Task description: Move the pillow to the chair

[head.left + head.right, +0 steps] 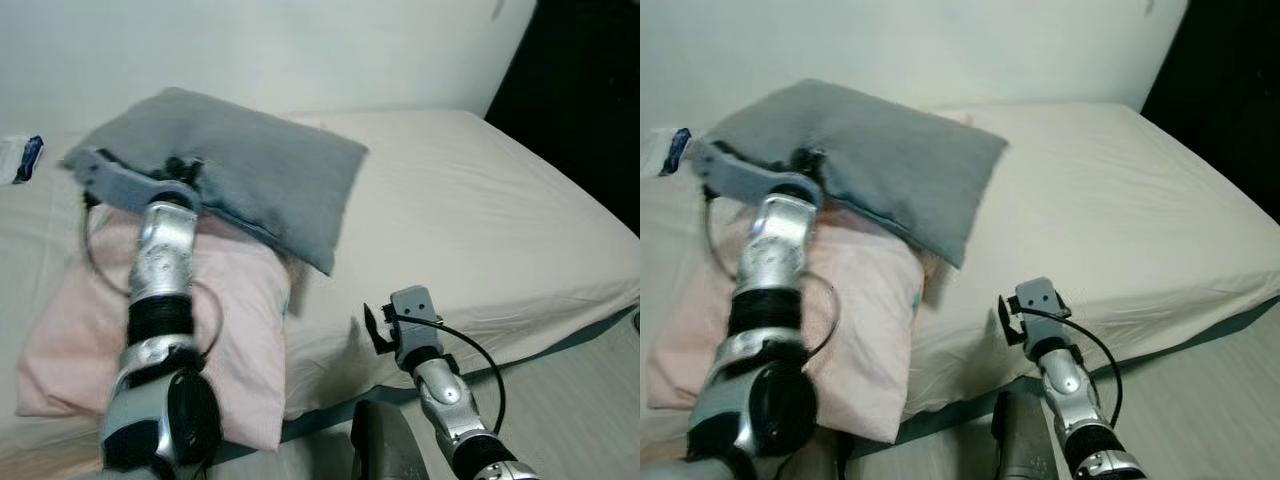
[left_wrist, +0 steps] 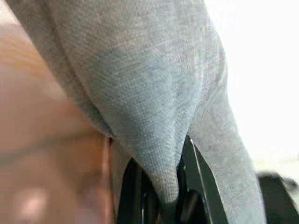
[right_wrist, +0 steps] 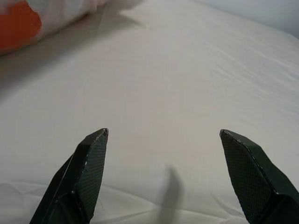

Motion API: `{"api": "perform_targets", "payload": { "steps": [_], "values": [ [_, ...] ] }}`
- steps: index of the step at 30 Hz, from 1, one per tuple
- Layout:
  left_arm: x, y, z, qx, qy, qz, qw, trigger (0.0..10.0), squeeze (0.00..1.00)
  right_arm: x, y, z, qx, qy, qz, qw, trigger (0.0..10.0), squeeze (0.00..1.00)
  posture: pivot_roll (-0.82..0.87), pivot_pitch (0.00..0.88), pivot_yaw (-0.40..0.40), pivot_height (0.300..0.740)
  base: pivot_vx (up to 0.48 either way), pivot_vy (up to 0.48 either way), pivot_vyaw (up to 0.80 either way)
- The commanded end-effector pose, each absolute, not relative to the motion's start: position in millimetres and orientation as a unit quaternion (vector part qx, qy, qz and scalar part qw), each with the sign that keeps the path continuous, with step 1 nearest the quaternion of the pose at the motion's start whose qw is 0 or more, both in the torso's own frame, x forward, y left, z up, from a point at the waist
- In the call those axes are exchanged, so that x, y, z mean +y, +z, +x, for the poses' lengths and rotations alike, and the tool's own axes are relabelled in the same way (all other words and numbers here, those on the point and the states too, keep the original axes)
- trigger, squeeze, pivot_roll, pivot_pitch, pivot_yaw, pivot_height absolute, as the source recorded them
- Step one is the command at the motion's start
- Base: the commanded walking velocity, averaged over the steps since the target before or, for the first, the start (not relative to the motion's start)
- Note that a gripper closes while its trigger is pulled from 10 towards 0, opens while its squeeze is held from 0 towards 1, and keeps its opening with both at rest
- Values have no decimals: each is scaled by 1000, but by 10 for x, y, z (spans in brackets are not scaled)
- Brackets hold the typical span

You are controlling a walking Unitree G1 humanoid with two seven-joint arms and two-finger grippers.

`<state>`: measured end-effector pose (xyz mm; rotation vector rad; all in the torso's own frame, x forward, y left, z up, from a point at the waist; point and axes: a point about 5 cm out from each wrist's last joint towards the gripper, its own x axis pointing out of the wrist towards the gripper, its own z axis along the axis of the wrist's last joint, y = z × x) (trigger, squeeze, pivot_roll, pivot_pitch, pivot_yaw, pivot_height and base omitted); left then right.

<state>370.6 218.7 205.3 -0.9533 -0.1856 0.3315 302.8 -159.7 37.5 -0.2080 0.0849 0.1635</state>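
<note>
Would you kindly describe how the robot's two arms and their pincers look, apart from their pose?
Both arms are silver metal segments joined by black ribbed bands. The left arm has thin black cables looping beside it and a grey wrist block. The right arm ends in a grey boxy wrist module with one black cable arching back from it. The right pincer has two long black fingers with a fine woven texture and pointed, angular tips.

No legible text — none anywhere
</note>
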Motion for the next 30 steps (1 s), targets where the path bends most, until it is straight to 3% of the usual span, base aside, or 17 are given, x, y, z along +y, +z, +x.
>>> {"api": "perform_targets", "payload": {
  "steps": [1,2,3,5,6,8,10,15,17,18,20,23,29,30],
  "values": [
    [2426,1895,3492,-73,164,-388,904,0,0,-1636,366,3025,49,68,-61,995,10000,0,63,0,-88,558,0,0,0],
    [2426,1895,3492,-73,164,-388,904,0,0,-1636,366,3025,49,68,-61,995,10000,0,63,0,-88,558,0,0,0],
    [2460,1743,3379,-37,143,-353,924,0,0,-1645,373,3037,51,59,-29,997,10000,0,63,0,-88,558,0,0,0],
    [2460,1743,3379,-37,143,-353,924,0,0,-1645,373,3037,51,59,-29,997,10000,0,63,0,-88,558,0,0,0],
    [2422,1470,3202,30,106,-286,952,0,0,-1651,403,3098,60,52,83,993,10000,0,77,0,-97,558,0,0,0],
    [2422,1470,3202,30,106,-286,952,0,0,-1651,403,3098,60,52,83,993,10000,0,77,0,-97,558,0,0,0],
    [2247,1261,3121,83,57,-233,967,0,0,-1643,503,3200,49,63,167,983,10000,0,82,0,-95,558,0,0,0],
    [1957,978,3035,161,-27,-189,968,0,0,-1695,630,3313,29,48,180,982,10000,0,83,0,-87,558,0,0,0],
    [1957,978,3035,161,-27,-189,968,0,0,-1695,630,3313,29,48,180,982,10000,0,83,0,-87,558,0,0,0],
    [1800,844,2980,196,-74,-164,964,0,0,-1724,683,3362,23,32,175,984,10000,0,85,0,-84,558,0,0,0],
    [1800,844,2980,196,-74,-164,964,0,0,-1724,683,3362,23,32,175,984,10000,0,85,0,-84,558,0,0,0],
    [1485,706,2910,240,-138,-128,952,0,0,-1736,810,3473,12,28,161,987,10000,0,95,1,-75,558,0,0,0],
    [1446,784,2961,232,-141,-129,954,0,0,-1755,854,3505,8,36,161,986,10000,0,114,21,-71,558,0,0,0],
    [1484,848,3020,224,-142,-116,957,0,0,-1739,888,3543,10,62,202,977,10000,0,132,35,-66,558,0,0,0]
  ]
}}
